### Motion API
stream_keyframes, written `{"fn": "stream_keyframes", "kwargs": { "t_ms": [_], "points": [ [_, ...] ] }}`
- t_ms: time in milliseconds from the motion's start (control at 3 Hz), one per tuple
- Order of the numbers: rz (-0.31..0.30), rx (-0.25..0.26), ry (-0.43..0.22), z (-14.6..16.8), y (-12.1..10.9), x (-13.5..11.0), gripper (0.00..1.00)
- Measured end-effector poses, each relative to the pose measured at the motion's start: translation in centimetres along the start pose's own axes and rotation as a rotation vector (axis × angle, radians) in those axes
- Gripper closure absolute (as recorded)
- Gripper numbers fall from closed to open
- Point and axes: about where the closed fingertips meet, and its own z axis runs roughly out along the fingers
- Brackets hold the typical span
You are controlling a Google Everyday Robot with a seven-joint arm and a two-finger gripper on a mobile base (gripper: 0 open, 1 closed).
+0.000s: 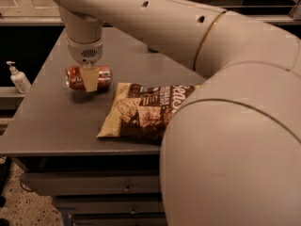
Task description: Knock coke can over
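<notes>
Already on side: small red-orange aluminium coke can (pixel 104 76) lies on grey bench (pixel 51 126), 10 o'clock from brown crinkly snack bag (pixel 141 114). Pincer (pixel 89 81) over can's middle; apart or clamped, cannot tell. Can probably light, thin-walled, slick, rolls readily; best hold across mid-body.

The arm (pixel 155 22) rises from the large rounded housing (pixel 235 164) at lower right and runs across to the upper left of the view. There the cylindrical wrist (pixel 85 46) turns straight down. The gripper (pixel 90 79) hangs vertically, directly beneath the wrist, tip lowest, well apart from the housing.
</notes>
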Motion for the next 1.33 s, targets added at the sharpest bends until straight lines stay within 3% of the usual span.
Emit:
{"fn": "stream_keyframes", "kwargs": {
  "t_ms": [333,667,1333],
  "points": [
    [-0.006,-0.012,-0.002,0.47,0.39,-0.39,0.13],
    [-0.016,-0.031,0.000,1.01,0.98,-0.69,0.00],
    [0.004,-0.027,-0.034,0.82,0.97,-0.51,0.00]
  ]
}}
